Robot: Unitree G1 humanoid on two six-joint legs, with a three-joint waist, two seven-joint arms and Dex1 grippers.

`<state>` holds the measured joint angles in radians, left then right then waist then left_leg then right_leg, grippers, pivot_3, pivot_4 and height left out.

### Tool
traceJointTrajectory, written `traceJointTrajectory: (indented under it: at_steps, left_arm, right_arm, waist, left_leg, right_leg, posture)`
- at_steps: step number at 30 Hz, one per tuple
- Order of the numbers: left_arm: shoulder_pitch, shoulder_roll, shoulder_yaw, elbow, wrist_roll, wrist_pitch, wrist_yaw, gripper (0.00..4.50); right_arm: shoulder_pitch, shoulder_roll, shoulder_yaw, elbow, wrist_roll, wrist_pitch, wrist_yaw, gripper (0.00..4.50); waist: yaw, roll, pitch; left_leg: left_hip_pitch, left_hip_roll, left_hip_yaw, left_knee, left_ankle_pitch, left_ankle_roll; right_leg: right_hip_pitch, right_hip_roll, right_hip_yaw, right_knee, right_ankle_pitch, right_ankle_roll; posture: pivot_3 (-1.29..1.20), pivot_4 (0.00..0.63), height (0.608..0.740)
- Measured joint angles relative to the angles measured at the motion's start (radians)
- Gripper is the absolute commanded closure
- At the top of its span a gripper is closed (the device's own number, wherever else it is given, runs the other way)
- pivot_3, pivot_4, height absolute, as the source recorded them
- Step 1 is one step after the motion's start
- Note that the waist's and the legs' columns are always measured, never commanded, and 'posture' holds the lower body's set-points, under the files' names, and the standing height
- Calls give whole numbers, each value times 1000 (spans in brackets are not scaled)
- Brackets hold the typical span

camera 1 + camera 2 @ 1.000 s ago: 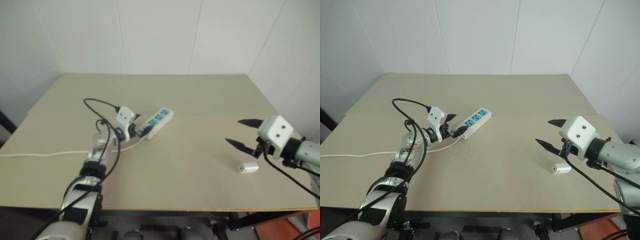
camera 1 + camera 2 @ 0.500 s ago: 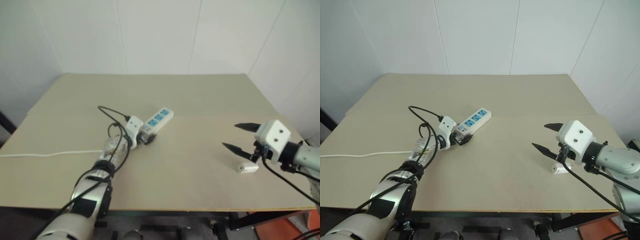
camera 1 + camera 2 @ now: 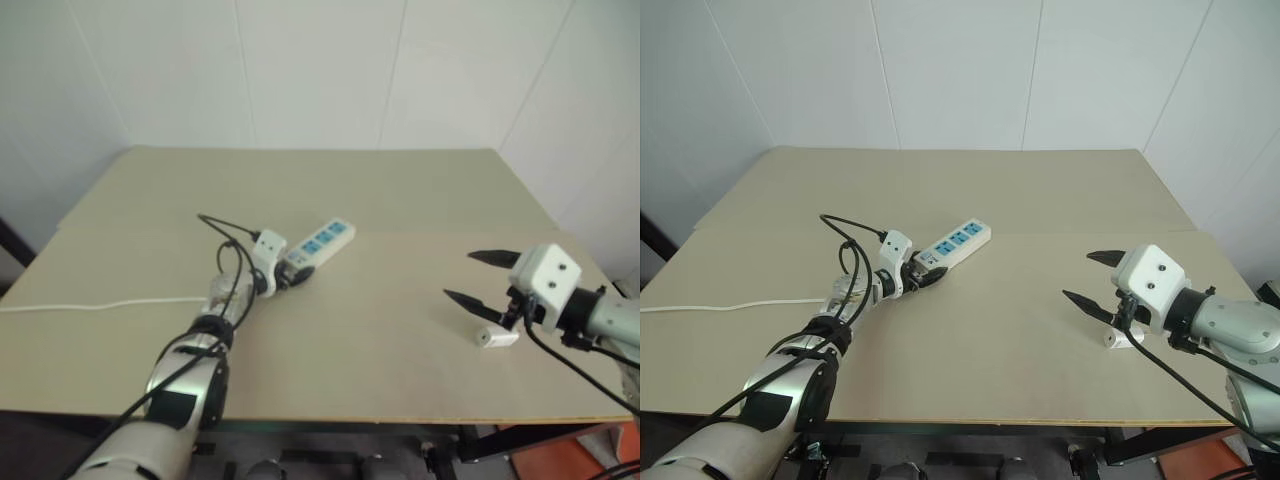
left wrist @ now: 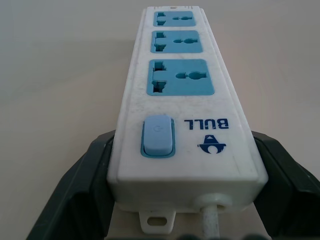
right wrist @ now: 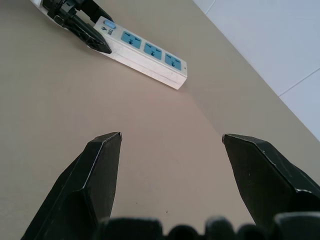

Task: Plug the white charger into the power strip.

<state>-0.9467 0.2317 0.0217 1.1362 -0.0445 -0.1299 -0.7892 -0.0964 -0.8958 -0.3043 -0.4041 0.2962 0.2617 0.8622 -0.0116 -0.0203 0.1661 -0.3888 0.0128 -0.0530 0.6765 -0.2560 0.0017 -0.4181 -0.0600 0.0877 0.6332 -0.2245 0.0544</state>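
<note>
Power strip (image 3: 952, 244): long flat white plastic bar, three blue socket faces and a blue switch, lying left of centre on the smooth beige desk (image 3: 1020, 190). Thin white cord (image 3: 730, 306) trails off leftward. Left pincer (image 3: 924, 276) clamped on the strip's switch end, black fingers (image 4: 75, 195) against both sides. Far right: right pincer (image 3: 1092, 280) apart, pointed black fingers holding nothing. White charger (image 3: 1116, 339), small rounded block, lies on desk just beside it.

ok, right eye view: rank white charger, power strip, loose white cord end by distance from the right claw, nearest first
1. Small white rounded-block charger: on the table just below the open right claw.
2. Long flat white power strip with blue sockets: mid-table, its switch end clamped in the left claw.
3. Thin white cord: trailing to the table's far left edge.
</note>
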Motion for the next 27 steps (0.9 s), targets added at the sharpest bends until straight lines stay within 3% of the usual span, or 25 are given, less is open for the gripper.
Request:
traceJointTrajectory:
  at_steps: [6,10,18,27]
  left_arm:
    - [170,6,-49,-321,-37,113,-178,1211]
    - [253,20,-102,-516,-36,214,-211,24]
    - [391,52,-153,-750,-59,263,-247,24]
    - [389,76,-124,-724,-122,129,-307,24]
  right_arm:
    - [22,0,-19,-2,0,0,1,650]
    - [16,-1,-22,-1,0,0,1,650]
    - [14,-1,-21,-7,1,0,0,650]
    - [27,-1,-25,-20,2,8,3,650]
  waist:
    - [0,0,0]
    - [-1,0,0]
    - [-2,0,0]
    - [-2,0,0]
  left_leg:
    - [0,0,0,0,0,0]
    - [0,0,0,0,0,0]
    - [0,1,0,0,0,0]
    - [0,1,0,0,0,0]
  right_leg:
    - [0,0,0,0,0,0]
    - [0,0,0,2,0,0]
    - [-1,0,1,1,0,0]
    - [-1,0,1,1,0,0]
  posture:
    - [0,150,740]
    - [0,150,740]
    - [0,150,740]
    - [0,150,740]
